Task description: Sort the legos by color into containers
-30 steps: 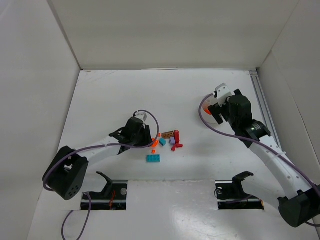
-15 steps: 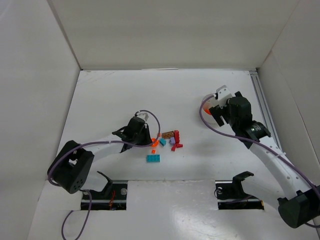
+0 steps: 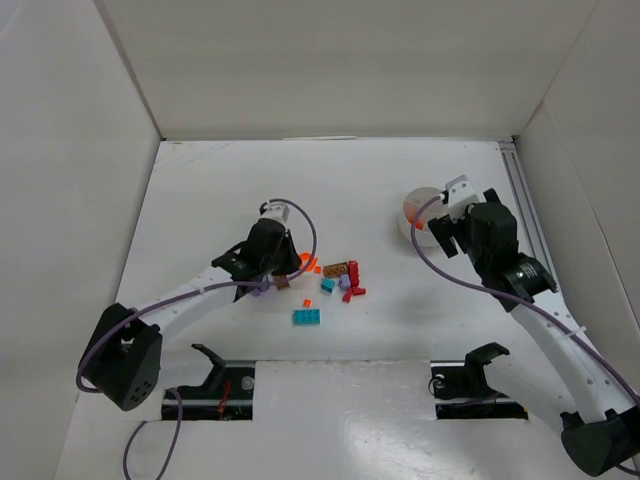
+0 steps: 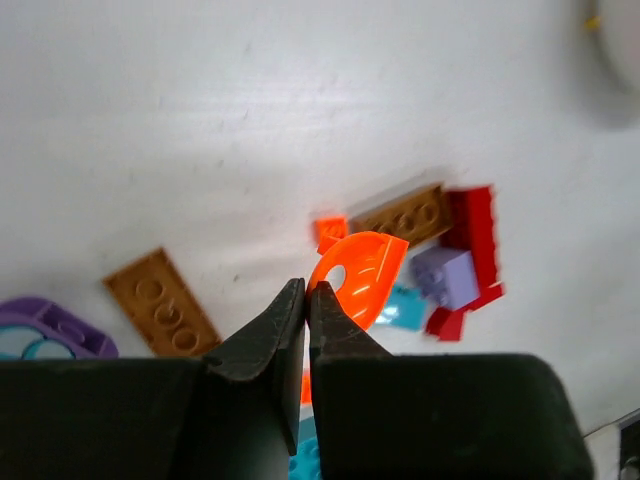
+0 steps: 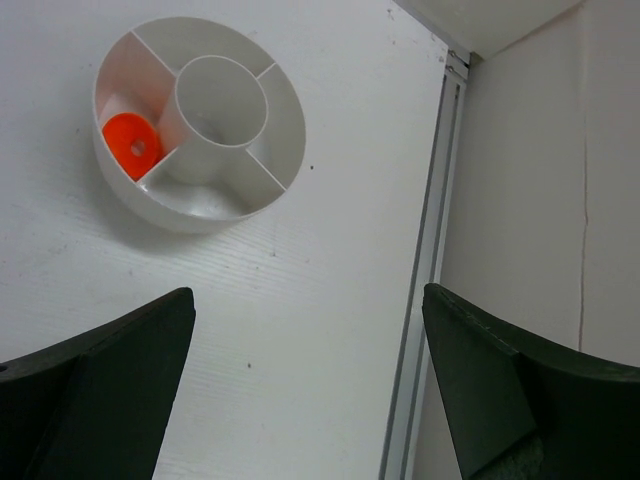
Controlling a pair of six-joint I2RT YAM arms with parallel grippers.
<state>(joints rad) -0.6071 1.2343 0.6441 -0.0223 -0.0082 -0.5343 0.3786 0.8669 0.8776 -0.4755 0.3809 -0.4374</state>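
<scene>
Now | left gripper (image 4: 307, 290) pinched the orange curved lego (image 4: 362, 272) by its edge, likely to lift it | right gripper (image 5: 308, 300) was wide open, empty, near the bowl (image 5: 190, 218) with an orange piece (image 5: 130, 146).

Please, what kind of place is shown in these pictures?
Most likely a robot test booth in a laboratory: a white table closed in by plain white walls, two robot arms bolted at its near edge, and loose legos with a divided white bowl to work on.
</scene>
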